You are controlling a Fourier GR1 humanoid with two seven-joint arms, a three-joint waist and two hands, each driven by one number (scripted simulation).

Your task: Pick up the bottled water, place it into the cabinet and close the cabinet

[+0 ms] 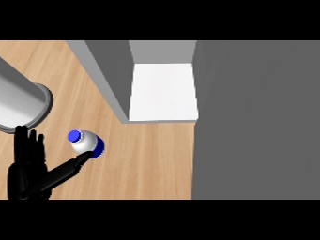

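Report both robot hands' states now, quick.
Left robot hand: open, fingers straight, thumb tip against the bottled water, not curled round it.
Right robot hand: not in view.

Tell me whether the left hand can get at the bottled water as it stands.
Probably yes: the left hand is open right beside the bottled water, its thumb seemingly touching the bottle, with nothing between them.

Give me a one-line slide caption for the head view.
Left hand open beside the bottled water, thumb touching it, cabinet open.
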